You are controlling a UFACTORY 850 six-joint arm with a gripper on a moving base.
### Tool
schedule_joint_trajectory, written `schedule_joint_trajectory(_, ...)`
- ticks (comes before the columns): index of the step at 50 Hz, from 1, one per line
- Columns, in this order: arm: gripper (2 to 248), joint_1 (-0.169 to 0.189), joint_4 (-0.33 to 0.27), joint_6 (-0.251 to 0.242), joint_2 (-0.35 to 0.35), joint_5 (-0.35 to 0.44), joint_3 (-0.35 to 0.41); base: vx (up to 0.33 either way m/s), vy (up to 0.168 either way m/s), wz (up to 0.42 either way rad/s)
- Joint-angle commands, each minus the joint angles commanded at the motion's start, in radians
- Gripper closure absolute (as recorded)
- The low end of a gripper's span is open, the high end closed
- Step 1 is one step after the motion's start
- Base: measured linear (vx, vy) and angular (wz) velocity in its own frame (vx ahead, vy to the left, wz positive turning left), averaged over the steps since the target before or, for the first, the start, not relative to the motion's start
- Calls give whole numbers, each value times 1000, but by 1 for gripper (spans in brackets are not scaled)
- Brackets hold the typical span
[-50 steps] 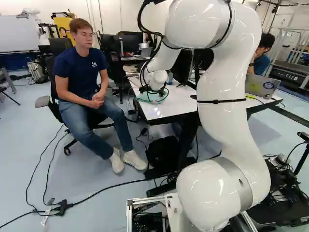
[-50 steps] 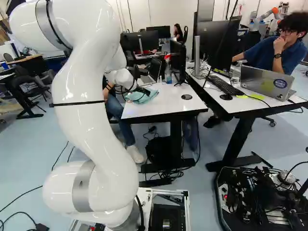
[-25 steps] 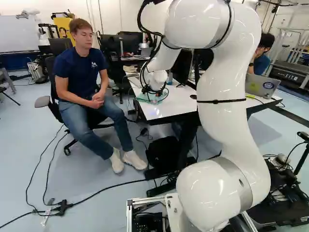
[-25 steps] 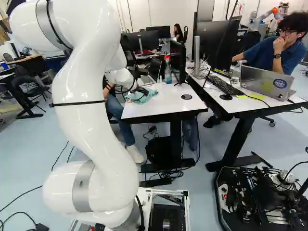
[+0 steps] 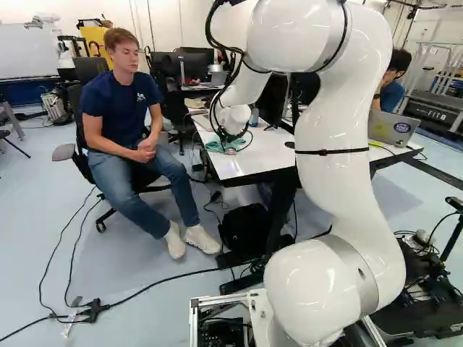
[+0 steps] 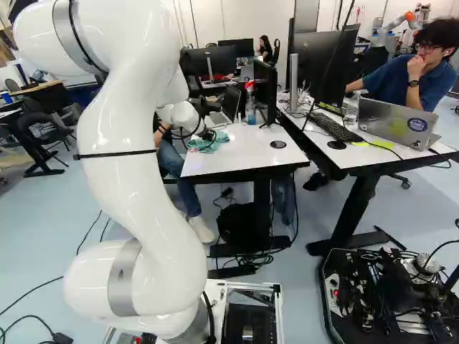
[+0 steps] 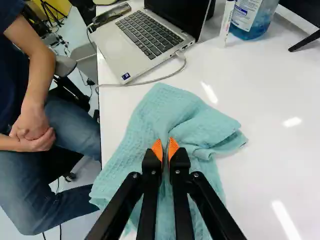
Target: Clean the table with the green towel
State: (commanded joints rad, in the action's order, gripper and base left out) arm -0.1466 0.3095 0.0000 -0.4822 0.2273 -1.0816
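- Because the towel (image 7: 175,112) looks light, soft and limp, it should bunch and drag; its raised middle fold suits a hold.
- The tool (image 7: 165,146) is nearly closed, pinching that fold; the towel lies on the bench (image 7: 280,115), reaching the edge beside the seated person (image 5: 119,108).
- Away from that edge looks roomier; the laptop (image 7: 112,50), cord (image 7: 145,81) and bottle (image 7: 253,20) limit forward strokes.
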Motion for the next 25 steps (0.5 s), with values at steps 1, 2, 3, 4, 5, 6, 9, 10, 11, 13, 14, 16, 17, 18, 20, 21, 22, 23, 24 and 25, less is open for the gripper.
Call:
schedule_joint_trajectory(1, 217, 0, 0, 0, 0, 0, 0, 0, 0, 0)
schedule_joint_trajectory(2, 217, 0, 0, 0, 1, 0, 0, 0, 0, 0)
schedule_joint_trajectory(3, 217, 0, 0, 0, 2, 0, 0, 0, 0, 0)
schedule_joint_trajectory(4, 217, 0, 0, 0, 3, 0, 1, 0, 0, 0)
schedule_joint_trajectory(5, 217, 0, 0, 0, 4, 0, 1, 0, 0, 0)
schedule_joint_trajectory(6, 217, 0, 0, 0, 6, 0, 2, 0, 0, 0)
schedule_joint_trajectory(9, 217, 0, 0, 0, 12, 0, 3, 0, 0, 0)
schedule_joint_trajectory(10, 217, 0, 0, 0, 14, 0, 4, 0, 0, 0)
schedule_joint_trajectory(11, 217, 0, 0, 0, 16, 0, 4, 0, 0, 0)
schedule_joint_trajectory(13, 217, 0, 0, 0, 21, 0, 6, 0, 0, 0)
schedule_joint_trajectory(14, 217, 0, 0, 0, 23, 0, 6, 0, 0, 0)
schedule_joint_trajectory(16, 217, 0, 0, 0, 28, 0, 7, 0, 0, 0)
schedule_joint_trajectory(17, 217, 0, 0, 0, 31, 0, 8, 0, 0, 0)
schedule_joint_trajectory(18, 217, 0, 0, 0, 33, 0, 9, 0, 0, 0)
schedule_joint_trajectory(20, 217, 0, 0, 0, 38, 0, 10, 0, 0, 0)
schedule_joint_trajectory(21, 217, 0, 0, 0, 40, 0, 10, 0, 0, 0)
schedule_joint_trajectory(22, 217, 0, 0, 0, 43, 0, 11, 0, 0, 0)
schedule_joint_trajectory(23, 217, 0, 0, 0, 45, 0, 11, 0, 0, 0)
schedule_joint_trajectory(24, 217, 0, 0, 0, 48, 0, 12, 0, 0, 0)
schedule_joint_trajectory(25, 217, 0, 0, 0, 50, 0, 12, 0, 0, 0)
